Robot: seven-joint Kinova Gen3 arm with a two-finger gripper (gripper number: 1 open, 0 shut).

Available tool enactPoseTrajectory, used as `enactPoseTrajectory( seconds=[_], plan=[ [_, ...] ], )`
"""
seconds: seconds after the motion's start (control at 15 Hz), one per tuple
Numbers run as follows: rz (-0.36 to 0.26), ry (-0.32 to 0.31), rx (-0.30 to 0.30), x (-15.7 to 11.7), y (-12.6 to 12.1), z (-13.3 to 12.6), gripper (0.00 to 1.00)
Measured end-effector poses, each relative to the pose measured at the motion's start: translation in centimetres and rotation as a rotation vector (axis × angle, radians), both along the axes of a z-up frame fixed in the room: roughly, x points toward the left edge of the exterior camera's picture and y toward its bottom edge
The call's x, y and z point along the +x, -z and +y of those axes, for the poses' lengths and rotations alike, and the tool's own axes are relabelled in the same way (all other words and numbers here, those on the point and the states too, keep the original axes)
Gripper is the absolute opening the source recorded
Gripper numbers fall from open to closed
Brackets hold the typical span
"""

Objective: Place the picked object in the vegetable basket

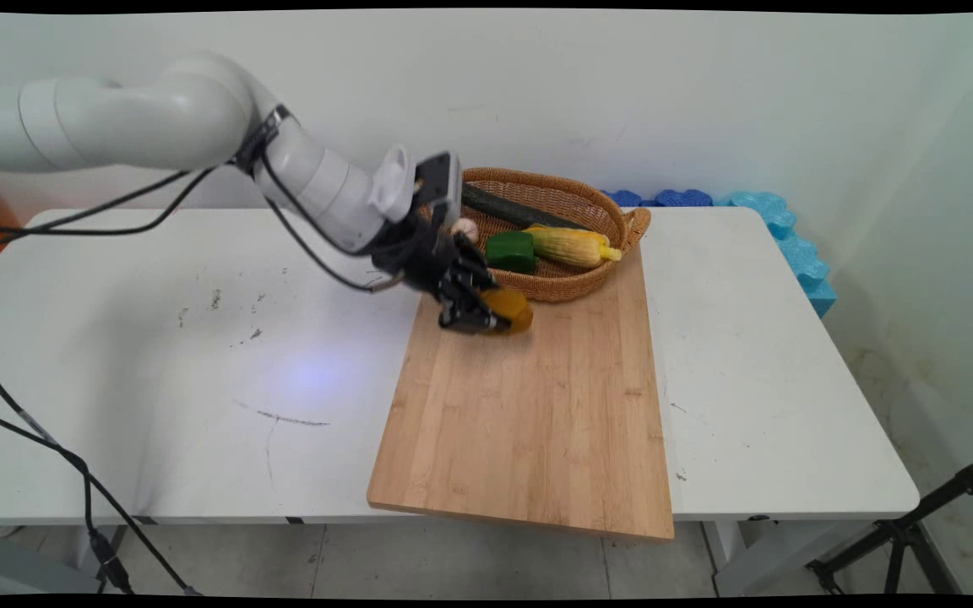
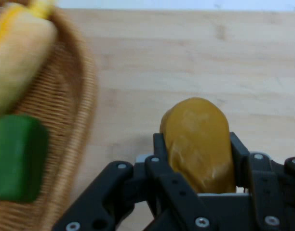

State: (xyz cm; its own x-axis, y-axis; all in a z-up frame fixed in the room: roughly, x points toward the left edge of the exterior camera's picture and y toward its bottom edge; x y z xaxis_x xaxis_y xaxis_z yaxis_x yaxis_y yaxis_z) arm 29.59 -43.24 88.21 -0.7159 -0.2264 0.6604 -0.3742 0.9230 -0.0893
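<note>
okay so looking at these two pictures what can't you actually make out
- Cucumber: main view, its left end hidden behind the gripper and wrist.
- Yellow-brown piece in the gripper: hand view, its lower end hidden by the fingers and linkage.
- Corn: hand view, blurred and cut off by the top-left edge.
- Small pale round thing in the basket: too small to identify.

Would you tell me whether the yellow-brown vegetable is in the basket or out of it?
Out: the gripper holds the yellow-brown vegetable over the cutting board, beside the basket.
</note>
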Motion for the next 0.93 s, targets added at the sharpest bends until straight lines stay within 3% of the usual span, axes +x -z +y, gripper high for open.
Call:
enactPoseTrajectory(
  seconds=[0.4,0.93],
  plan=[
    [0.006,-0.126,-0.072,1.3,-2.8,-4.4,0.0],
    [-0.012,-0.242,-0.128,2.7,-2.8,-9.3,0.0]
  ],
)
